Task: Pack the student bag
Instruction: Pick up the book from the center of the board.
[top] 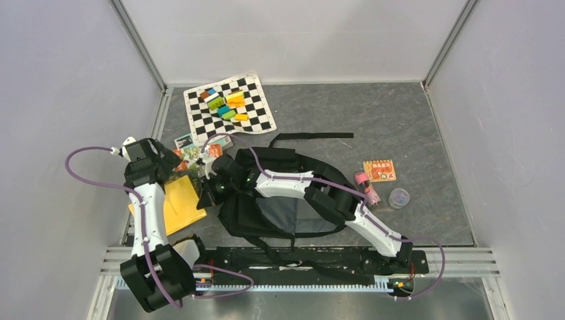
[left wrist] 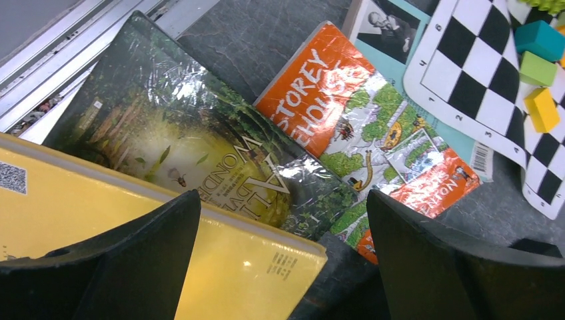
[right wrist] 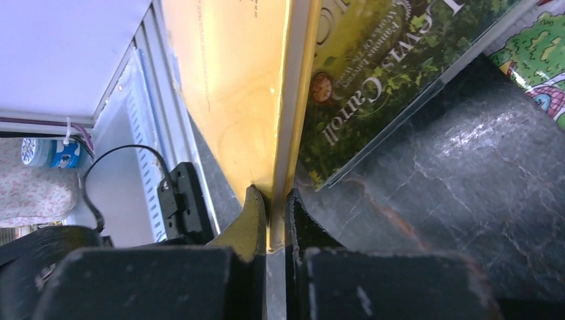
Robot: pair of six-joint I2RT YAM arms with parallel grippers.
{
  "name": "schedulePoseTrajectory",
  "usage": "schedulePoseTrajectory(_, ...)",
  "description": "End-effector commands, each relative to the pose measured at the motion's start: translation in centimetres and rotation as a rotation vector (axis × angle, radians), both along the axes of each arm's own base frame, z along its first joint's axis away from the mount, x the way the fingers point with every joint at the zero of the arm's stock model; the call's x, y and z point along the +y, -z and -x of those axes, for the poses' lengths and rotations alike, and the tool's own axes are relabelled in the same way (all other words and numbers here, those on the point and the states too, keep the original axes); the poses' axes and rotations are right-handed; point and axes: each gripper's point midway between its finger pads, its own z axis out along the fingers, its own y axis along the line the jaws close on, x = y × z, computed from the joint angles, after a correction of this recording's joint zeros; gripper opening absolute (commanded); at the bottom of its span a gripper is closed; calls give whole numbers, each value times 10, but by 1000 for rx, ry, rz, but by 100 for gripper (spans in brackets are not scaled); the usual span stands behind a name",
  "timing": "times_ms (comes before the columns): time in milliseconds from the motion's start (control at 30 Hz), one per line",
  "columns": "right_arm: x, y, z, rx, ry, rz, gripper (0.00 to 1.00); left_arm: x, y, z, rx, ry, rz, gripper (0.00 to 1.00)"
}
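Right jaws tight on a flat, glossy yellow book [right wrist: 226, 80]; left jaws wide apart.

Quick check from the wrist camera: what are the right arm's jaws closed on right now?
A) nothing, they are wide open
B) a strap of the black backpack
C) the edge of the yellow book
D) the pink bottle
C: in the right wrist view the right jaws are pinched shut on the thin edge of the yellow book, one finger on each side of its cover.
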Motion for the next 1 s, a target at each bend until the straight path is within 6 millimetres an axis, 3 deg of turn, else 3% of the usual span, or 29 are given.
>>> schedulePoseTrajectory(0,-3,-88,-28,-162,89,-142,0,-8,-25,-14,-137,75,-19,100)
schedulePoseTrajectory(133,-21,-133,-31,-236,107,-187,0,-20,-49,-16,-207,163,-34,100)
schedulePoseTrajectory(300,-55,-176,-48,-383,192,-141,0,-38,-101,-20,-288,255,-21,100)
schedulePoseTrajectory(467,-99,-201,-70,-529,297,-4,0,-61,-124,-22,-254,389,-79,100)
schedulePoseTrajectory(633,-122,-210,-72,-576,306,68,0,-92,-160,-18,-341,529,-105,100)
schedulePoseTrajectory(767,-133,-216,-77,-622,309,128,0,-124,-161,-15,-365,648,-3,100)
schedulePoseTrajectory(967,-127,-208,-79,-619,279,186,0,-140,-141,-18,-344,706,64,100)
